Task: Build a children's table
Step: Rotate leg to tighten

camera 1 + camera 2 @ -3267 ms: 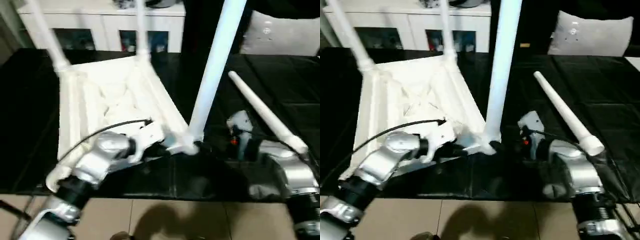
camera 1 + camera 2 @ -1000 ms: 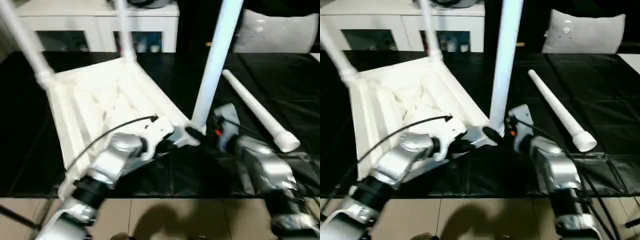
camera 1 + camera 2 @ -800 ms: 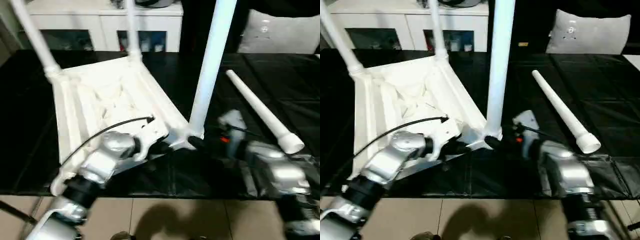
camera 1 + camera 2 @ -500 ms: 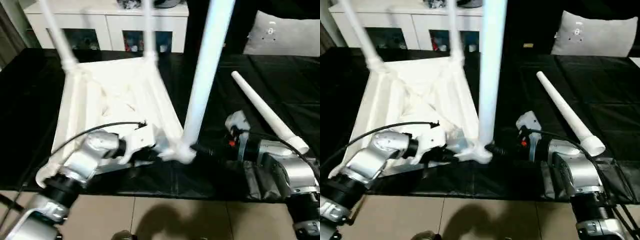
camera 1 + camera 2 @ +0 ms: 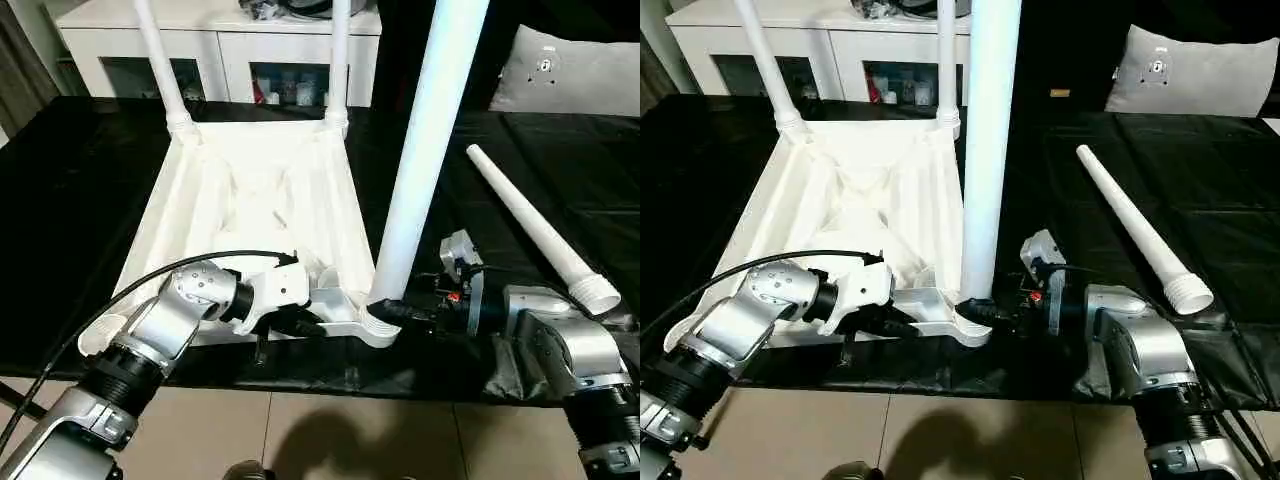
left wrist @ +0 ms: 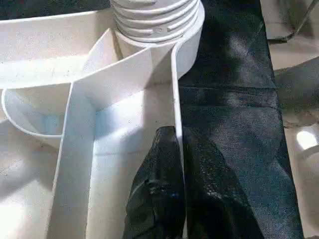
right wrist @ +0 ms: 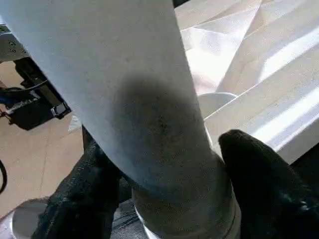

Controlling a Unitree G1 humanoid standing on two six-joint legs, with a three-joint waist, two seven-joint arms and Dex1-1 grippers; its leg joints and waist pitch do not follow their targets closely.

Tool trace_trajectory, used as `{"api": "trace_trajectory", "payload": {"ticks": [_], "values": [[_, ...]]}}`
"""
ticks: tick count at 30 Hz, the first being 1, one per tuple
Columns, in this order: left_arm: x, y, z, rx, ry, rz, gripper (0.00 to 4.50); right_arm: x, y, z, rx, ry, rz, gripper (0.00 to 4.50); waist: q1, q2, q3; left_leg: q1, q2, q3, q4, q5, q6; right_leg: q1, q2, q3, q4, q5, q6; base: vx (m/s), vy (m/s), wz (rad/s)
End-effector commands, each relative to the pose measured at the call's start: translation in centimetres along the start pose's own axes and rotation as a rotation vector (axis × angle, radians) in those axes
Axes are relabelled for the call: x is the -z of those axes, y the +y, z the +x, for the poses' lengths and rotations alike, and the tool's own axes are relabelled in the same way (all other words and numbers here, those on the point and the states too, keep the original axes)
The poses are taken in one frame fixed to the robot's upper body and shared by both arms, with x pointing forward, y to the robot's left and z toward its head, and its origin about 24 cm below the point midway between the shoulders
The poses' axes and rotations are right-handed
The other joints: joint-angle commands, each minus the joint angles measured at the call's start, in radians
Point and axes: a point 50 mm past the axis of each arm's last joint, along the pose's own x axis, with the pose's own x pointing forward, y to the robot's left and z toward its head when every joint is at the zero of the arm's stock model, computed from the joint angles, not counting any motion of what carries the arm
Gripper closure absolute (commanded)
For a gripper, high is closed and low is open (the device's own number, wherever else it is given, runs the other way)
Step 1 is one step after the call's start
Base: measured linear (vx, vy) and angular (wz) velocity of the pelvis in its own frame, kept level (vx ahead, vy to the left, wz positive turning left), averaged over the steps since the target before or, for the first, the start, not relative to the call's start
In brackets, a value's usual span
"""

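We see the children's table [image 5: 250, 200] upside down on the black counter [image 5: 70, 230]. Our left end effector [image 6: 177, 149] is clamped on its near rim wall, 1 finger on each side. Just beyond it, our right end effector [image 7: 164, 199] straddles the base of the near upright leg [image 5: 425, 150], fingers [image 7: 259, 184] against its sides. 1 loose leg [image 5: 530, 230] lies beyond the right end effector.
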Motion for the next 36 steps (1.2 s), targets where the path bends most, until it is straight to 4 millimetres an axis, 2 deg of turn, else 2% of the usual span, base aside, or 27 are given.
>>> {"api": "trace_trajectory", "payload": {"ticks": [1,2,11,15,18,20,21,22,23,24,25,28,29,30,31,32,33,34,36], "values": [[-1.2,-0.6,0.7,0.097,-0.021,0.067,4.5,-0.3,-0.4,0.0,0.049,0.009,-0.003,1.6,-0.005,-0.006,-0.067,0.018,0.011,0.006,-0.071,-0.225,0.017,0.047,-0.03,0.015,-0.065,-0.16,-0.214,0.0,0.0,0.0],[-1.1,-0.6,0.7,0.098,-0.022,0.066,4.5,-0.2,-0.4,0.0,0.06,0.018,0.006,1.6,-0.006,-0.008,-0.066,0.018,0.011,0.006,-0.071,-0.23,0.016,0.047,-0.03,0.015,-0.066,-0.17,-0.211,0.0,0.0,0.0],[-1.1,-0.8,0.9,0.099,-0.034,0.048,4.5,0.4,0.0,0.5,0.061,0.012,0.056,1.93,-0.014,-0.007,-0.062,0.018,0.01,0.004,-0.076,-0.268,0.0,0.045,-0.031,0.016,-0.073,-0.241,-0.189,0.0,0.0,0.0],[-1.3,-0.9,1.2,0.052,-0.063,-0.021,4.5,0.7,0.5,0.9,0.066,-0.002,0.094,2.01,-0.019,-0.007,-0.063,0.019,0.011,0.003,-0.078,-0.267,-0.004,0.044,-0.03,0.017,-0.071,-0.236,-0.187,0.0,0.0,0.0],[-2.0,-0.2,2.0,-0.065,-0.096,-0.106,4.5,0.8,-0.1,1.6,0.173,-0.014,0.125,2.04,-0.026,-0.007,-0.059,0.019,0.009,0.003,-0.079,-0.289,-0.008,0.043,-0.03,0.016,-0.076,-0.264,-0.187,0.0,0.0,0.0],[-2.5,0.1,2.5,-0.109,-0.117,-0.142,4.5,0.7,-0.5,2.0,0.231,-0.034,0.148,2.11,-0.031,-0.01,-0.055,0.02,0.005,0.002,-0.081,-0.321,-0.021,0.043,-0.032,0.016,-0.083,-0.351,-0.166,0.0,0.0,0.0],[-3.0,0.4,2.9,-0.153,-0.137,-0.169,4.5,0.5,-0.9,2.5,0.294,-0.057,0.179,2.14,-0.04,-0.012,-0.054,0.015,0.003,-0.001,-0.083,-0.321,-0.031,0.044,-0.031,0.015,-0.084,-0.383,-0.152,0.0,0.0,0.0],[-3.7,0.8,3.7,-0.207,-0.157,-0.21,4.5,0.4,-1.5,3.2,0.378,-0.088,0.236,2.14,-0.043,-0.012,-0.054,0.018,0.002,-0.001,-0.083,-0.326,-0.036,0.042,-0.031,0.016,-0.086,-0.394,-0.148,0.0,0.0,0.0],[-4.2,1.0,4.4,-0.247,-0.168,-0.226,4.5,0.2,-2.0,3.6,0.431,-0.114,0.28,2.15,-0.057,-0.015,-0.055,0.011,-0.002,-0.005,-0.083,-0.322,-0.037,0.049,-0.031,0.013,-0.087,-0.409,-0.136,0.0,0.0,0.0],[-4.5,1.2,4.8,-0.269,-0.172,-0.238,4.5,0.2,-2.3,3.8,0.459,-0.127,0.302,2.15,-0.068,-0.015,-0.057,0.011,-0.003,-0.004,-0.083,-0.317,-0.036,0.046,-0.029,0.012,-0.09,-0.404,-0.133,0.0,0.0,0.0],[-4.7,1.2,5.0,-0.281,-0.174,-0.246,4.5,0.2,-2.4,3.9,0.474,-0.134,0.313,2.15,-0.071,-0.02,-0.059,0.012,-0.003,-0.004,-0.081,-0.313,-0.033,0.046,-0.029,0.012,-0.091,-0.399,-0.131,0.0,0.0,0.0],[-5.7,1.8,6.6,-0.367,-0.17,-0.289,4.5,0.3,-3.2,5.0,0.587,-0.148,0.367,2.15,-0.084,-0.015,-0.061,0.01,-0.005,-0.001,-0.076,-0.289,-0.013,0.046,-0.028,0.012,-0.093,-0.355,-0.146,0.0,0.0,0.0],[-6.2,2.1,7.4,-0.417,-0.151,-0.288,4.5,0.5,-3.6,5.8,0.662,-0.138,0.387,2.15,-0.085,-0.017,-0.061,0.011,-0.005,0.0,-0.075,-0.284,-0.009,0.046,-0.027,0.012,-0.095,-0.349,-0.148,0.0,0.0,0.0],[-6.2,2.1,7.4,-0.417,-0.151,-0.288,4.5,0.5,-3.6,5.8,0.662,-0.138,0.387,2.15,-0.087,-0.015,-0.06,0.012,-0.005,0.0,-0.075,-0.291,-0.01,0.042,-0.026,0.012,-0.097,-0.36,-0.149,0.0,0.0,0.0],[-6.3,2.2,7.7,-0.429,-0.137,-0.28,4.5,0.5,-3.6,6.2,0.663,-0.144,0.397,2.15,-0.086,-0.017,-0.062,0.012,-0.005,0.001,-0.074,-0.286,-0.007,0.045,-0.026,0.013,-0.098,-0.353,-0.147,0.0,0.0,0.0],[-6.3,2.2,7.8,-0.434,-0.131,-0.277,4.5,0.5,-3.5,6.4,0.658,-0.146,0.397,1.8,-0.084,-0.017,-0.062,0.012,-0.004,0.0,-0.075,-0.284,-0.005,0.045,-0.026,0.013,-0.097,-0.344,-0.148,0.0,0.0,0.0],[-6.4,2.1,7.9,-0.437,-0.127,-0.275,4.5,0.4,-3.5,6.6,0.653,-0.147,0.396,1.8,-0.084,-0.014,-0.062,0.011,-0.004,0.0,-0.076,-0.281,-0.004,0.047,-0.026,0.013,-0.096,-0.331,-0.151,0.0,0.0,0.0],[-6.3,2.1,7.9,-0.442,-0.12,-0.273,4.5,0.3,-3.2,6.9,0.634,-0.155,0.374,1.46,-0.084,-0.016,-0.063,0.011,-0.003,0.0,-0.076,-0.274,0.003,0.048,-0.024,0.013,-0.093,-0.294,-0.16,0.0,0.0,0.0],[-6.0,2.2,7.5,-0.452,-0.113,-0.275,4.5,0.0,-2.9,7.0,0.602,-0.162,0.313,1.43,-0.083,-0.015,-0.062,0.012,-0.002,0.001,-0.077,-0.281,0.005,0.047,-0.024,0.012,-0.093,-0.284,-0.168,0.0,0.0,0.0]]}}
